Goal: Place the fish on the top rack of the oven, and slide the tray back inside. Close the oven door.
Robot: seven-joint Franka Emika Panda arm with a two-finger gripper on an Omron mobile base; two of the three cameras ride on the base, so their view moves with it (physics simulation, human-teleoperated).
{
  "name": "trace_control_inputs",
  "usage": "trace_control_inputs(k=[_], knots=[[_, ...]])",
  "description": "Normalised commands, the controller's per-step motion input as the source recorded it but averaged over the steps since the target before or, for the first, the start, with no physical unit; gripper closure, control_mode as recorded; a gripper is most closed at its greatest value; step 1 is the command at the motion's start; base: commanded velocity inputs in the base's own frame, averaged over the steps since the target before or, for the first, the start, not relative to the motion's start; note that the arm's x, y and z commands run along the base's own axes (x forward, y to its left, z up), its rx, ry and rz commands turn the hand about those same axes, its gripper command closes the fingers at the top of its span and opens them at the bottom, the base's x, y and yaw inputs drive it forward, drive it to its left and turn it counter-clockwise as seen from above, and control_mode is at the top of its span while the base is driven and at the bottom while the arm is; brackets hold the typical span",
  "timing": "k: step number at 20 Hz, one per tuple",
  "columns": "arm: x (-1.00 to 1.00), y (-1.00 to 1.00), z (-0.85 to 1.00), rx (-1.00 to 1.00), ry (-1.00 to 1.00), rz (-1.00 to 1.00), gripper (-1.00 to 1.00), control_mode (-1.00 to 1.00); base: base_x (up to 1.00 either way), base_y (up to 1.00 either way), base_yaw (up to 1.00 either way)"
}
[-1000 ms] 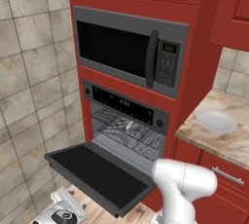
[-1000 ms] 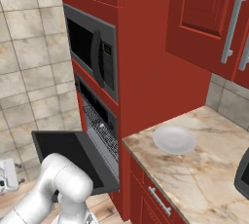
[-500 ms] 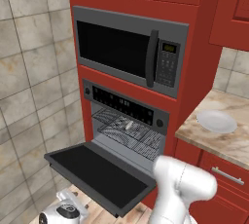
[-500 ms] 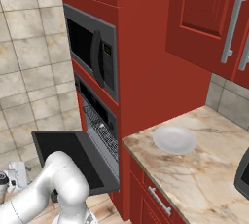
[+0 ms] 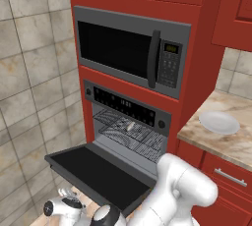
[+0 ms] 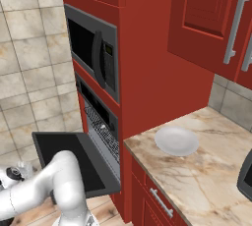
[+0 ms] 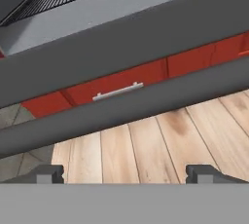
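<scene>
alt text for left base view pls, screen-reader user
The oven door hangs open below the microwave, and the fish lies on the top rack inside. The gripper, open, is low beneath the door's front edge.

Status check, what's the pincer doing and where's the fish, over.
Pincer open, empty, low under the oven door edge. Fish on top rack inside the oven. Door down, nothing blocking it.

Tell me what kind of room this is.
A home kitchen, rendered: a built-in oven under a microwave in red cabinetry, beside a marble-look counter holding a white plate.
</scene>
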Motion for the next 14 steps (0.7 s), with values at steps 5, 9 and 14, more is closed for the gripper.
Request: trace_control_inputs(k=[5,9,14], knots=[[0.52,0.70,-1.00,-0.05,0.00,-0.08,-1.00,-1.00,0.00,0.00,0.00],[0.24,0.48,-1.00,-0.16,-0.01,-0.08,-1.00,-1.00,0.00,0.00,0.00],[0.00,0.10,-1.00,-0.41,-0.04,-0.02,-1.00,-1.00,0.00,0.00,0.00]])
